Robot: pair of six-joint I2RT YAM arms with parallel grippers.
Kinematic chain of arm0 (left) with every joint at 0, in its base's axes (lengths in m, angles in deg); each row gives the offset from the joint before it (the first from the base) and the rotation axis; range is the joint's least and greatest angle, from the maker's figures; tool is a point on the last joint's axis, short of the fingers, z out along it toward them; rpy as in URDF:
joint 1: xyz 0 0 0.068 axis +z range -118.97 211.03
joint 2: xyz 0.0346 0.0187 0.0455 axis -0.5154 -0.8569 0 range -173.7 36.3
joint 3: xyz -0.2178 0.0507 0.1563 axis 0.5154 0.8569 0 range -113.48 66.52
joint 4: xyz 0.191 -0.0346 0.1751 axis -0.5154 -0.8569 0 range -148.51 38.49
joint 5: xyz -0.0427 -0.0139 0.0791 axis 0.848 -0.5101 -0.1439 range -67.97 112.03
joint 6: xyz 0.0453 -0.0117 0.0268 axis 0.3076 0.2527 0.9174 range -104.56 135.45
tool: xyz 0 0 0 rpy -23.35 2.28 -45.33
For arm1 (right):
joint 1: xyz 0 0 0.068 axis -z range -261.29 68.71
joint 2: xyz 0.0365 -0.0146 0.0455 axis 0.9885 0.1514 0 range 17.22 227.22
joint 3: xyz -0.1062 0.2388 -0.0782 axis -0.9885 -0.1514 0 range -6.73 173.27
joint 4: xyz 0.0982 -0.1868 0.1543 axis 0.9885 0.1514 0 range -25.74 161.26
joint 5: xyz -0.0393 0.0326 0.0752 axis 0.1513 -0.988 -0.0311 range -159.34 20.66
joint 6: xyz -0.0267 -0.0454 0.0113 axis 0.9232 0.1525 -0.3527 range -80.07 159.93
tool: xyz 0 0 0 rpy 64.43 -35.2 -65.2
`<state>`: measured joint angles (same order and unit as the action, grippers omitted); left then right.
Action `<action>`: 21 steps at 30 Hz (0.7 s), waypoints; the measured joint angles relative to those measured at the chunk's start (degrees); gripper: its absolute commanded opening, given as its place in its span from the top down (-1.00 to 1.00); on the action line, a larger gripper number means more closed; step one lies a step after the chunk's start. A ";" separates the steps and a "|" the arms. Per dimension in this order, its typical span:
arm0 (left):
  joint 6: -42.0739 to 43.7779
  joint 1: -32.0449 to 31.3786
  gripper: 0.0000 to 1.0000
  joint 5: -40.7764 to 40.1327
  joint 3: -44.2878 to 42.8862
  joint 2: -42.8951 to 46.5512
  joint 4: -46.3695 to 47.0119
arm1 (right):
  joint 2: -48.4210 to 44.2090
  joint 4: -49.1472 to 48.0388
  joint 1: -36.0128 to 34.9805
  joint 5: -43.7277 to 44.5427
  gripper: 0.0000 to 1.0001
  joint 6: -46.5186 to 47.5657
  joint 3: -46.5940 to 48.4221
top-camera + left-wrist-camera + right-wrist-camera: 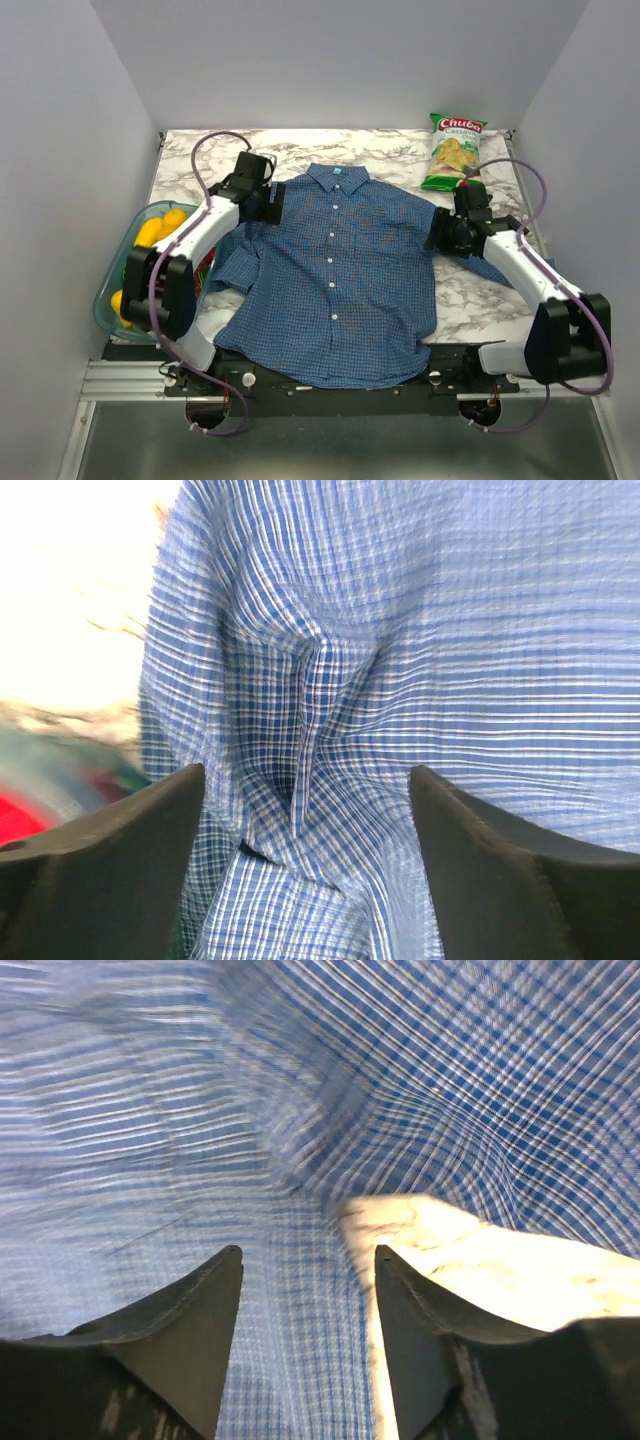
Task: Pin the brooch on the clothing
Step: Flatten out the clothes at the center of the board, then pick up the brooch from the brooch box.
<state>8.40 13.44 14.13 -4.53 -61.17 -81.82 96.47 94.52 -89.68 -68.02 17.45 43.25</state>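
shirt (335, 280) is spread front-up on the counter (400, 150) | left claw (305, 770) is held released at a sleeve fold — right claw (308, 1250) released at the opposite sleeve edge | brooch is not seen; pinning is judged unstarted

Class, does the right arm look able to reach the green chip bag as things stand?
Probably yes: the chip bag lies close beyond the open right gripper, with nothing standing between.

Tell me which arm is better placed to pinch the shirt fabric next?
Left, probably. The left gripper is open, and a raised fold of the shirt stands between its jaws. The right gripper is open too, but it sits at the cloth's edge, partly over bare table.
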 measured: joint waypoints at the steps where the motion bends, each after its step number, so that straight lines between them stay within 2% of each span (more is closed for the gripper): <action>1: -0.13 0.00 -0.98 0.39 0.68 2.51 0.96 | -1.92 0.87 -0.02 -0.35 -0.36 0.31 0.55; 4: -0.35 0.00 -0.98 1.57 2.91 10.05 4.66 | -6.01 3.61 0.00 -0.24 -0.48 1.29 4.46; 9: -0.90 0.00 -0.98 2.62 4.57 15.96 8.55 | -5.20 5.40 1.92 2.05 -0.46 3.10 13.05; 13: -1.07 0.00 -0.98 2.75 5.31 16.94 9.35 | -0.70 5.40 9.11 2.60 -0.41 4.57 16.61; 18: -1.36 0.02 -0.98 3.69 5.60 18.23 9.46 | 5.14 5.38 20.26 2.29 -0.36 5.49 16.63; 21: -1.57 0.02 -0.98 4.52 5.60 19.02 9.68 | 7.72 5.38 23.87 3.10 -0.34 5.66 16.48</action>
<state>6.82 13.47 18.65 1.07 -42.15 -72.14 104.18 99.90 -65.81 -64.91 23.12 59.73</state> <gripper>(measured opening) 0.988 0.685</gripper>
